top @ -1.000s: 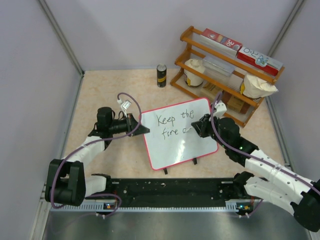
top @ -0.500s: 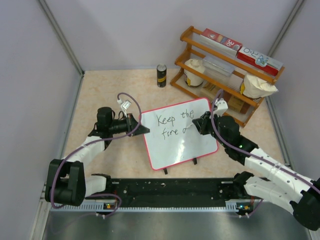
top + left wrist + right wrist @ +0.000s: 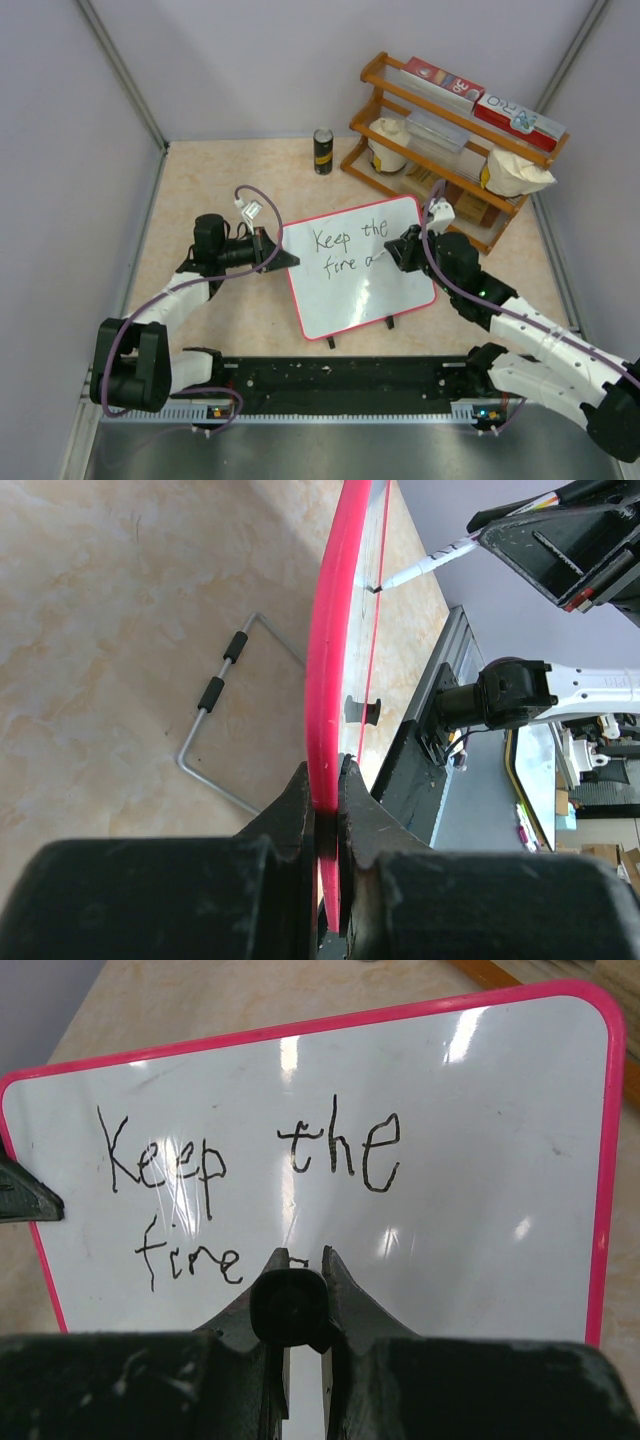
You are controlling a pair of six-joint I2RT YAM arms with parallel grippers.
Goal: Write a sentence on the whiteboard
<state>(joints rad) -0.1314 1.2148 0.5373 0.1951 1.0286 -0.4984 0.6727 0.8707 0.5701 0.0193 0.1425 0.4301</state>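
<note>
I see the board mid-table between the two arms, its lettered face towards the top camera and its two black clips on the near edge. The rack stands just behind its far right corner, and a can is further back on the table.

My left gripper is closed tight on the board's left edge. From the left wrist I see both fingers pinching the pink rim, with no gap. A bent wire stand shows beyond the board's back on that side.

My right gripper is clamped around the marker, jaws nearly together on its barrel. The tip touches the white face, right of the lower line.

The sentence reads "Keep the" on top and "fire" below. The top view shows one more small stroke after "fire", at the tip. From the right wrist that stroke is hidden behind the gripper.
</note>
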